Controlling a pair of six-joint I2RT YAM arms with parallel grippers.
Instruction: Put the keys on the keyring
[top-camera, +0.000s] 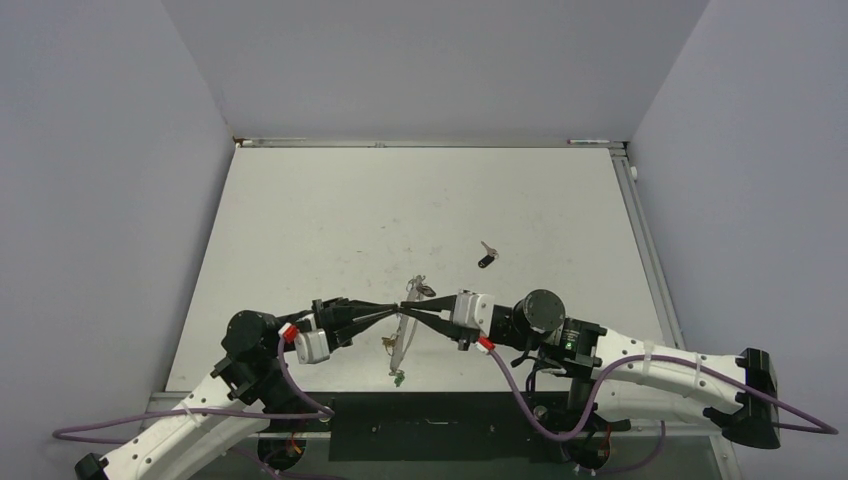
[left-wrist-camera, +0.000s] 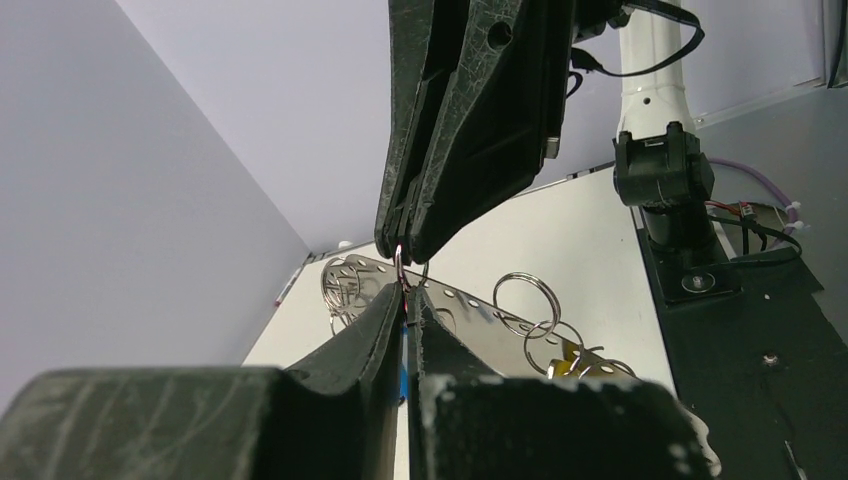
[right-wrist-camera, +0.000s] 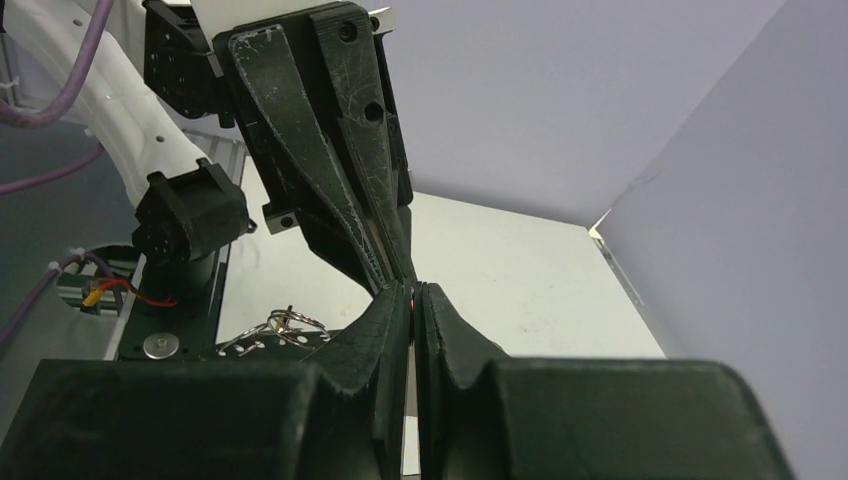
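Observation:
My left gripper and right gripper meet tip to tip above the table's front middle. In the left wrist view my left gripper is shut on a blue-tagged key. The right gripper pinches the small split ring at that key's top. The right wrist view shows its own gripper shut, with a red speck between the tips. The keyring, a thin shiny band with holes, hangs in the air at the gripper tips and carries split rings, a yellow tag and a green tag. A black key lies apart, to the right.
Grey walls close the table on the left, back and right. A dark base plate with cables lies at the near edge between the arm bases. The keyring's far end pokes out behind the grippers.

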